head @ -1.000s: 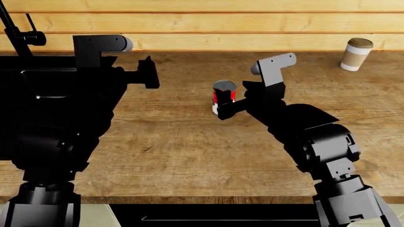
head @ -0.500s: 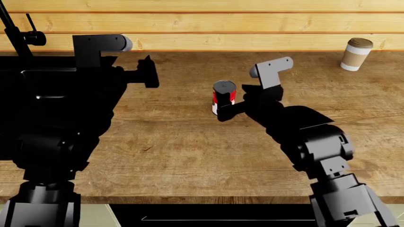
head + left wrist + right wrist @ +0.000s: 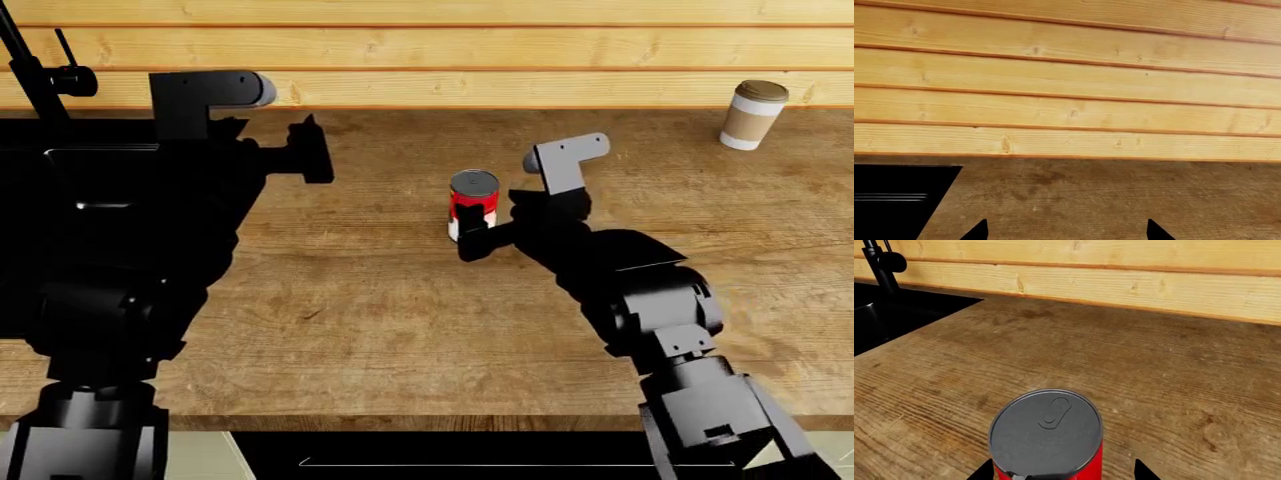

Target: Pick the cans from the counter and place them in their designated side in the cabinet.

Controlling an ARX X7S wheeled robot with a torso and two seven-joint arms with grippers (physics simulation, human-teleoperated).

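a tan paper cup (image 3: 754, 115) with a white lid stands up far back on the right, close to the wood wall (image 3: 441, 50) of long yellow boards.

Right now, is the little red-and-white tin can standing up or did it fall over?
Standing up. The red-and-white tin can sits upright on the brown wooden counter, its flat grey metal top facing up.
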